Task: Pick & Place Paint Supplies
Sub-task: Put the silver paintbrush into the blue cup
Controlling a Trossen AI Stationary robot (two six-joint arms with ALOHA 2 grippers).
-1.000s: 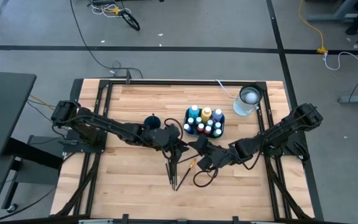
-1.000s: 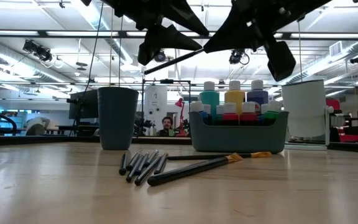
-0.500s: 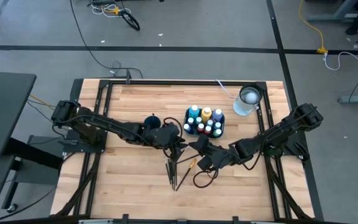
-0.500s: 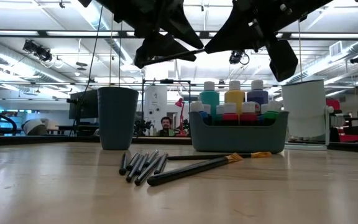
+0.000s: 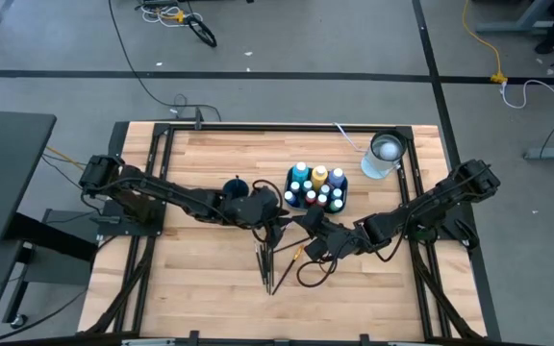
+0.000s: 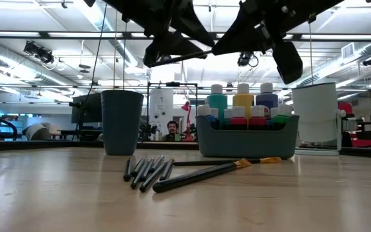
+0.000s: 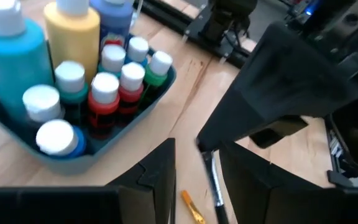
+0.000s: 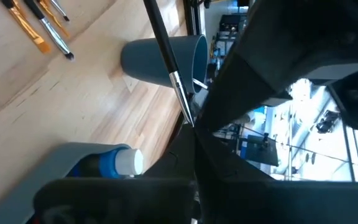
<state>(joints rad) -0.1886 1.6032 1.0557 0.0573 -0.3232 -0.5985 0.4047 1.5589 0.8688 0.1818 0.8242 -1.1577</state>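
One thin dark-handled paintbrush (image 6: 179, 59) hangs in the air above the table's middle. My right gripper (image 5: 302, 224) is shut on it. My left gripper (image 7: 197, 149) is open, a finger on either side of the brush's silver ferrule (image 7: 213, 180); I see no touch. Several more paintbrushes (image 6: 148, 173) lie flat on the wood, one longer with yellow bristles (image 6: 201, 174). White-capped paint bottles (image 7: 104, 93) stand upright in a grey-blue caddy (image 6: 247, 138). My right gripper pinches the paintbrush at its bristle end (image 8: 185, 106), just past the ferrule, between the tips of its two fingers. The fingers come nearly level from the table's right. The brush is lifted clear; its handle (image 8: 160, 37) reaches toward the left, slightly tilted down.
A dark blue cup (image 6: 122, 121) stands left of the caddy and a white container (image 6: 315, 116) at the far right. A dark cable loop (image 5: 315, 274) hangs under the right arm. Bare wood lies near the table's front edge.
My right gripper has stayed in place; my left gripper has shifted and turned a little. The held paintbrush has tipped closer to level: its handle end has risen while the bristle end stayed in my right gripper.
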